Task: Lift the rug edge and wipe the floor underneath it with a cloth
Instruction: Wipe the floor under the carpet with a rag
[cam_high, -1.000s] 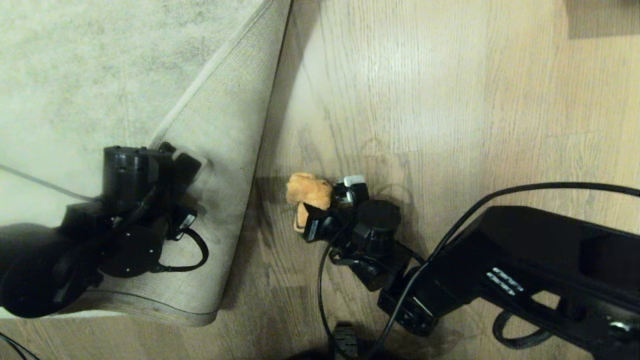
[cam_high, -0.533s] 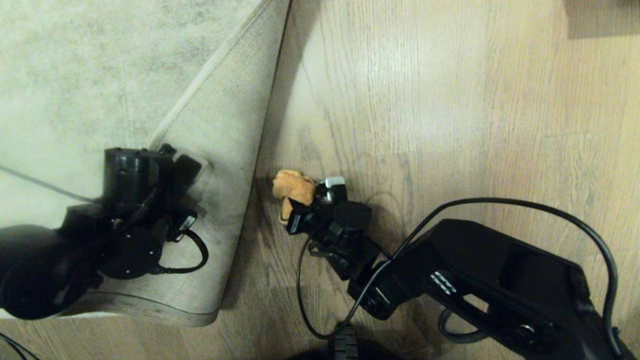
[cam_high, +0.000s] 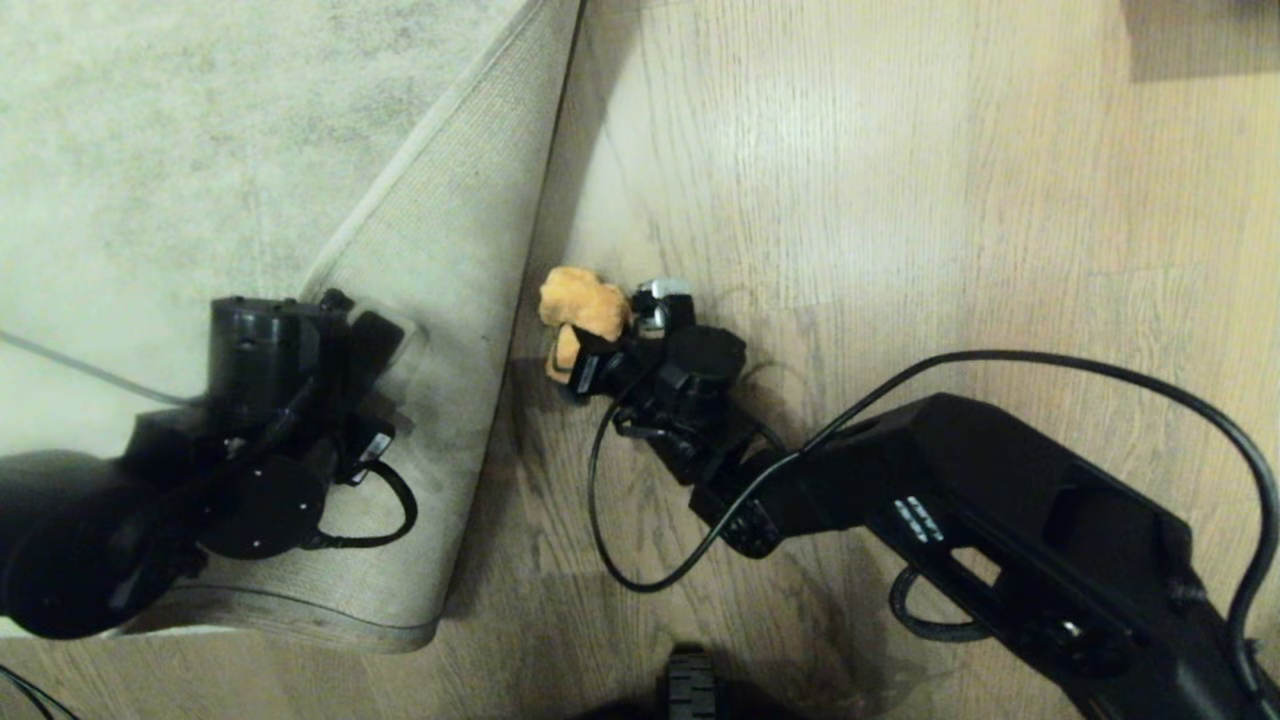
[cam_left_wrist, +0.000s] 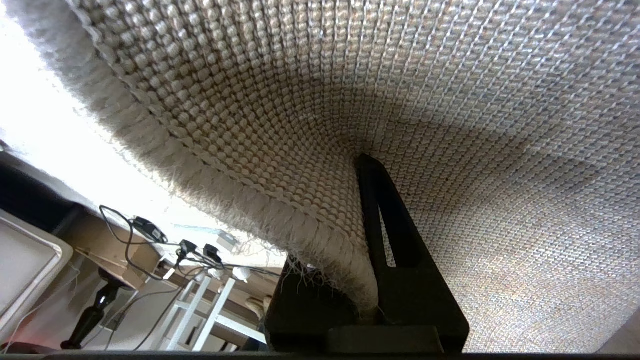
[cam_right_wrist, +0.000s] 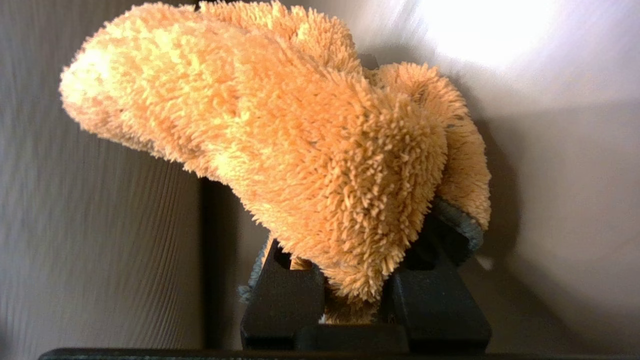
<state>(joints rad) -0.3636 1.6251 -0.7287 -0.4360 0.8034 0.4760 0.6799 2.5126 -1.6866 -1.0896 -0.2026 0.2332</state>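
My left hand (cam_high: 375, 335) is clamping the folded-back rug edge (cam_high: 440, 300); my right hand (cam_high: 590, 345) is pinching the cloth (cam_high: 580, 305) against the floor (cam_high: 850, 200).

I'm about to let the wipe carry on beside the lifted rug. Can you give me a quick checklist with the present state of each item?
1. Rug edge lifted, backing up: ok, folded back over the rug.
2. Left end effector shut on the rug edge: ok, the border sits pinched between its fingers.
3. Right end effector shut on the cloth: ok, the cloth bulges out past the fingers.
4. Cloth pressed on the floor: cannot tell, contact is not visible.
5. Cloth close to the fold: ok, just beside it.
6. Cable clear of the wiping path: ok, it loops behind the wrist.
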